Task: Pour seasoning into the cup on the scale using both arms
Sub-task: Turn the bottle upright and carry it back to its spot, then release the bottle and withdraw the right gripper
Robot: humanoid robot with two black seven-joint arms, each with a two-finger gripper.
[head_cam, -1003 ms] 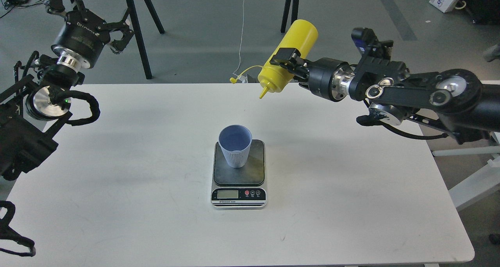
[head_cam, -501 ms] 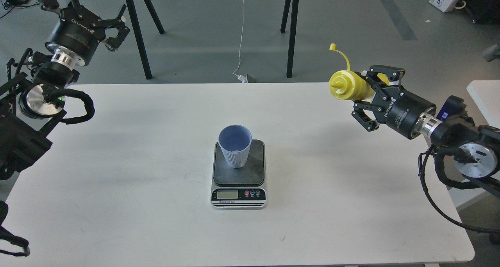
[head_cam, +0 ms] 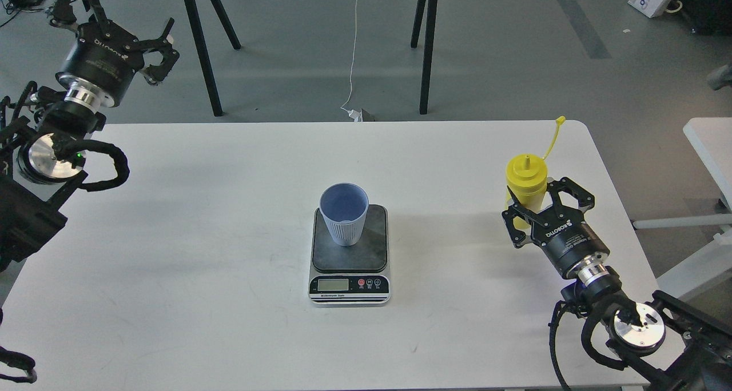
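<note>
The light-blue ribbed cup (head_cam: 343, 214) stands upright on the dark platform of the scale (head_cam: 350, 254) at the table's middle. The yellow seasoning bottle (head_cam: 526, 179) is upright at the right side of the table, nozzle up, its cap strap (head_cam: 552, 135) sticking up behind it. My right gripper (head_cam: 534, 201) comes in from the lower right and is shut on the bottle's lower body. My left gripper (head_cam: 162, 51) is open and empty, raised beyond the table's far left corner, well away from the cup.
The white table (head_cam: 229, 236) ends just right of the bottle. Black trestle legs (head_cam: 200, 48) stand on the floor behind the table. A second white surface (head_cam: 712, 145) lies at the far right.
My right arm has swung the bottle from a tipped pose above the table's back edge out to the right and down, turning it upright. My left gripper has drifted a little left.
</note>
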